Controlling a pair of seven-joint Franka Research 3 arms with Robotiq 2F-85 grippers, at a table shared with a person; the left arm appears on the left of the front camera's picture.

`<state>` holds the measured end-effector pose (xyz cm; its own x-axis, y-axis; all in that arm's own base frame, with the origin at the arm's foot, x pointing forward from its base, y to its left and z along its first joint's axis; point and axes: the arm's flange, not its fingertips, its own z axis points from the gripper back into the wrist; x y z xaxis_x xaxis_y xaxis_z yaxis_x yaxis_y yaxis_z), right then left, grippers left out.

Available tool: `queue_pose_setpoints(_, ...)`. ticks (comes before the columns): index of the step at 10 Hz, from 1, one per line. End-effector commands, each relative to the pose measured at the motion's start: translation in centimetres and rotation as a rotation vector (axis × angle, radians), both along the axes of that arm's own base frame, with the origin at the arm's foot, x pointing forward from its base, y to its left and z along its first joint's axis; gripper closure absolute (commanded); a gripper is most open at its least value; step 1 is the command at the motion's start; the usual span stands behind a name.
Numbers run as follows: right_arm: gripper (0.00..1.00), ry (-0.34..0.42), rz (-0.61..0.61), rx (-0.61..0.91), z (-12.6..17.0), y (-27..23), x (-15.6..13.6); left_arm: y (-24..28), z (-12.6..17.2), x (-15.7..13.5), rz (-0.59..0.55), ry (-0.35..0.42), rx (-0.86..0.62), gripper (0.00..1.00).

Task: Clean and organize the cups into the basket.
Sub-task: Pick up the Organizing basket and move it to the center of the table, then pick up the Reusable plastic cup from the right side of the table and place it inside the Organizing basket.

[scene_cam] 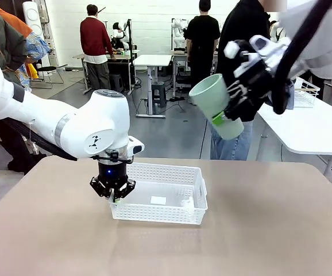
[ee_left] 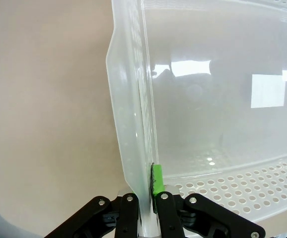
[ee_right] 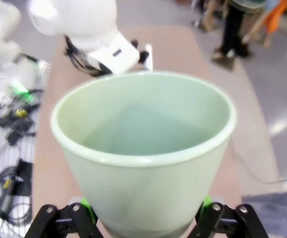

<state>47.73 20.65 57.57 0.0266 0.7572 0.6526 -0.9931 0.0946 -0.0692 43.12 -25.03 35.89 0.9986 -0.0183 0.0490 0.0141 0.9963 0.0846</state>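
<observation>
And here's the mint green cup (scene_cam: 215, 106), up in the air and well clear of the bench (scene_cam: 269, 230), at about one o'clock from the basket in the front view. It's tipped over, with the mouth facing up towards eleven o'clock and the base trailing down to five. The right gripper (scene_cam: 226, 115) has it across the lower, narrower part of the body, jaws spread wide around it. From the right wrist the green pads (ee_right: 86, 204) sit on either side of the body, and the inside of the cup (ee_right: 143, 163) looks empty.

How will it handle? I'd call it rigid and fairly light, and that matte skin should give the pads some bite. The taper is the catch: a squeeze could let it creep towards the thin end, so a hold low on the body, square across it, looks right. Plastic or ceramic, I can't tell, so it's worth setting down gently.

Down to the basket (scene_cam: 154, 210), standing on the bench at centre. There's a pale patch on its floor, but no cups in it. It's thin perforated plastic, likely springy and quick to skid. The left gripper (scene_cam: 113, 192) is at its nine o'clock end, and the left wrist view shows that gripper (ee_left: 148, 198) pinched tight on the end wall (ee_left: 128, 124), one finger either side.

People stand beyond the bench at twelve o'clock.
</observation>
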Motion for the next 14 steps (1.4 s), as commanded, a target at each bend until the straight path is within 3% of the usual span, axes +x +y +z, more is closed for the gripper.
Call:
queue_pose_setpoints(1, 0.16, 0.091, 0.024, -0.236, -0.6, 3.7, 2.6, 0.0, 0.1, -0.1, -0.013, -0.011, 0.013, 1.0)
queue_pose_setpoints(4, 0.16, 0.14, 0.092, -0.392, -5.4, 9.4, 3.2, 0.0, 0.1, -0.1, -0.013, -0.011, 0.013, 1.0)
queue_pose_setpoints(8, 0.16, 0.164, 0.235, -0.317, -10.4, 11.8, 1.3, 0.0, 0.1, -0.1, -0.013, -0.011, 0.013, 1.0)
queue_pose_setpoints(14, 0.16, 0.166, 0.204, -0.367, -10.5, 12.8, 1.5, 0.0, 0.1, -0.1, -0.013, -0.011, 0.013, 1.0)
